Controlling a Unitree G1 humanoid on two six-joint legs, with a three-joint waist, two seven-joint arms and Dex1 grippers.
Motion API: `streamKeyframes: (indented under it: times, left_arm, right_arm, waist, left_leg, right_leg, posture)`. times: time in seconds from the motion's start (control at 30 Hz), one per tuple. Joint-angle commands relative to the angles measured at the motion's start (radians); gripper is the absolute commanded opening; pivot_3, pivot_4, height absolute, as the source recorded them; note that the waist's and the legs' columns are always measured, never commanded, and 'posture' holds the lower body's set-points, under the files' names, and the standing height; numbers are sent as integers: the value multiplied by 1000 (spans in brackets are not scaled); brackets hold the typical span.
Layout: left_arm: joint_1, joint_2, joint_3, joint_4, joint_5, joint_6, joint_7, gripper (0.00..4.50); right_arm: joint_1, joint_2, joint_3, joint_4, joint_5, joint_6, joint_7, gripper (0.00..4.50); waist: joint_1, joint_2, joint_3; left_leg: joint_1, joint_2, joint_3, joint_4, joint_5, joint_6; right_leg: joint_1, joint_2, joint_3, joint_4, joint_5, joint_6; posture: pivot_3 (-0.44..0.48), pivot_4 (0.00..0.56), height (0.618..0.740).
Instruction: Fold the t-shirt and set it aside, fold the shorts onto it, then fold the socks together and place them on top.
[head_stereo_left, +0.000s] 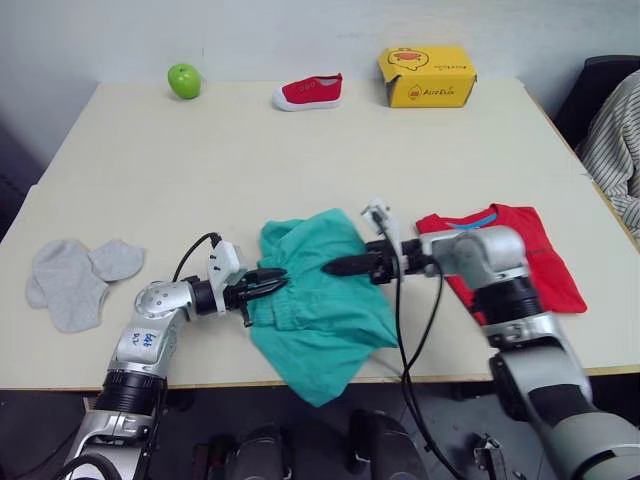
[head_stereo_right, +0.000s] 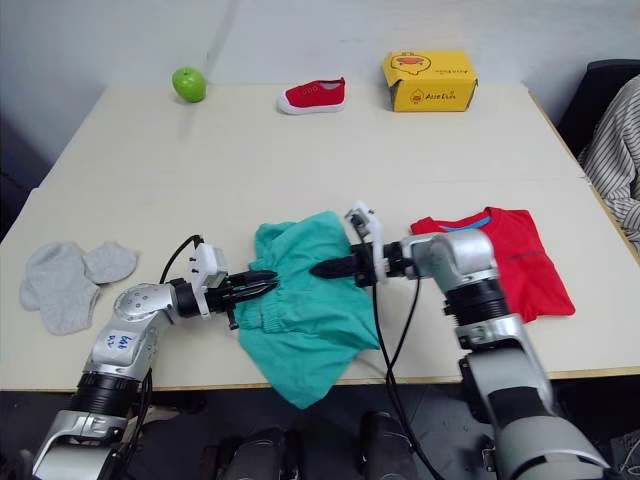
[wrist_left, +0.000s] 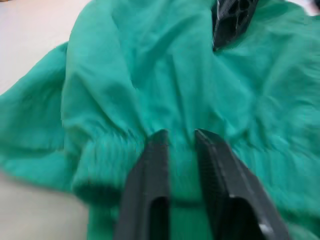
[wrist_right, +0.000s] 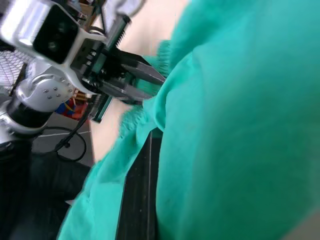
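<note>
The shorts (head_stereo_left: 320, 300), soft and limp, are draped over the bench's (head_stereo_left: 300, 160) near edge, being let go at the waistband by the left end effector (head_stereo_left: 272, 281) and pinched at the right side by the right end effector (head_stereo_left: 335, 266).

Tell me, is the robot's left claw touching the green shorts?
Touching. In the left wrist view, the left claw has its two black fingers slightly apart on the shorts by the gathered waistband.
</note>
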Motion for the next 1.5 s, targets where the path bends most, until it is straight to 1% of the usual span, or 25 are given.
streamKeyframes:
  times: [0.03,0.07,0.1,0.17,0.27,0.3,0.33,0.4,0.5,0.6,0.63,0.7,0.77,0.83,0.87,0.93,0.97,1.13,1.23,1.27,1.3,1.37,1.5]
  left_arm:
    - [23,27,42,-176,-106,95,-7,2159]
    - [32,35,52,-206,-120,116,-2,2486]
    - [41,41,58,-229,-130,132,4,2795]
    - [53,47,76,-259,-151,158,18,3440]
    - [105,67,117,-301,-180,188,25,4400]
    - [121,74,122,-308,-181,190,21,4457]
    - [130,79,125,-313,-182,192,18,4457]
    - [143,86,128,-318,-186,191,15,4457]
    - [148,90,132,-329,-186,185,6,4457]
    - [151,97,137,-341,-189,189,3,4457]
    - [154,103,137,-346,-188,191,1,4457]
    - [162,112,142,-356,-190,196,-1,4457]
    - [171,123,148,-368,-197,204,0,4457]
    - [180,135,153,-378,-200,212,-2,4457]
    - [184,142,156,-382,-205,217,-3,4485]
    - [187,151,159,-386,-212,224,-4,4500]
    - [186,154,160,-387,-216,228,-5,4500]
    - [162,165,149,-363,-215,231,-17,4500]
    - [146,174,152,-333,-205,221,-37,4500]
    - [140,180,158,-318,-201,216,-44,4500]
    - [137,185,168,-303,-200,214,-48,4500]
    - [136,203,181,-274,-196,207,-63,4500]
    - [129,223,186,-215,-176,175,-91,4500]
  right_arm:
    - [-29,-204,-69,-90,45,-59,203,0]
    - [-30,-278,-73,-78,38,-64,244,0]
    - [-30,-328,-74,-68,34,-66,273,0]
    - [-31,-405,-70,-39,18,-84,314,0]
    - [-19,-630,-22,115,-99,-236,425,0]
    - [-20,-673,-1,168,-126,-283,438,0]
    - [-25,-693,18,201,-134,-313,440,0]
    - [-45,-689,46,338,-216,-437,440,0]
    - [-57,-646,103,555,-376,-680,435,0]
    - [-74,-569,102,748,-482,-979,338,0]
    - [-83,-541,94,808,-508,-1047,292,0]
    - [-91,-503,84,897,-554,-1158,223,0]
    - [-91,-481,78,950,-592,-1258,176,0]
    - [-111,-464,64,987,-606,-1239,173,0]
    - [-123,-458,49,999,-602,-1221,184,236]
    - [-129,-459,17,1003,-603,-1286,180,756]
    - [-132,-466,8,1006,-608,-1294,187,1086]
    - [-163,-535,-16,1004,-654,-1345,183,2846]
    - [-167,-593,-52,989,-656,-1450,183,4022]
    - [-167,-617,-66,980,-654,-1489,181,4350]
    - [-171,-635,-70,976,-658,-1505,188,4469]
    - [-199,-656,-84,972,-663,-1511,188,4469]
    - [-248,-647,-148,947,-619,-1532,186,4469]
  waist:
    - [3,0,0]
    - [3,0,0]
    - [2,0,0]
    - [-3,0,0]
    - [-6,1,1]
    - [-5,1,2]
    - [-5,1,2]
    - [-7,1,2]
    - [-10,0,2]
    - [-10,0,2]
    - [-11,0,2]
    - [-10,1,2]
    - [-9,1,2]
    - [-9,1,2]
    - [-9,1,2]
    - [-9,1,2]
    - [-9,1,2]
    - [-5,2,3]
    - [-5,2,3]
    - [-6,2,3]
    - [-7,3,3]
    - [-8,3,3]
    - [-18,3,3]
  left_leg:
    - [0,0,0,0,0,0]
    - [0,0,1,0,0,1]
    - [0,0,1,0,0,1]
    - [1,0,1,0,0,1]
    - [2,0,3,0,0,0]
    - [2,0,3,-1,0,0]
    - [3,0,4,-1,0,0]
    - [3,0,5,-1,0,0]
    - [5,-1,9,0,0,-1]
    - [6,-1,15,-1,1,-2]
    - [6,-1,18,-1,1,-2]
    - [6,0,21,-1,1,-2]
    - [6,1,22,-1,1,-2]
    - [6,1,22,-1,1,-2]
    - [6,1,22,0,1,-2]
    - [7,2,22,0,1,-2]
    - [7,2,22,0,1,-2]
    - [8,2,21,0,1,-2]
    - [8,2,22,0,1,-2]
    - [8,2,22,0,1,-2]
    - [8,2,22,0,1,-2]
    - [9,1,22,-1,1,-2]
    - [16,1,23,-3,0,-4]
  right_leg:
    - [-1,0,0,-1,0,0]
    - [0,0,0,-1,0,0]
    - [0,1,0,-2,0,0]
    - [0,1,0,-2,0,0]
    - [0,1,1,-3,0,0]
    - [0,1,1,-4,0,0]
    - [-1,1,2,-4,0,0]
    - [-1,1,2,-5,0,0]
    - [-1,2,4,-5,2,-1]
    - [-2,3,7,-4,2,-1]
    - [-2,3,7,-3,2,-1]
    - [-3,4,8,-3,2,-1]
    - [-3,4,9,-3,2,-1]
    - [-3,4,10,-3,2,-1]
    - [-3,4,10,-3,2,-1]
    - [-3,4,12,-2,2,-1]
    - [-3,4,12,-2,2,-1]
    - [-3,4,14,-1,2,-1]
    - [-3,4,14,-1,2,-1]
    - [-3,4,14,-1,2,-1]
    - [-3,4,15,-1,2,-1]
    - [-3,4,16,-1,2,-1]
    - [-2,7,22,0,2,-1]
  posture:
    - [0,150,740]
    - [0,150,740]
    - [0,150,740]
    - [0,150,740]
    - [0,150,740]
    - [0,150,740]
    - [0,150,740]
    - [0,150,740]
    - [0,150,740]
    - [0,150,740]
    - [0,150,740]
    - [0,150,740]
    - [0,150,740]
    - [0,150,740]
    - [0,150,740]
    - [0,150,740]
    - [0,150,740]
    - [0,150,740]
    - [0,150,740]
    - [0,150,740]
    - [0,150,740]
    - [0,150,740]
    - [0,150,740]
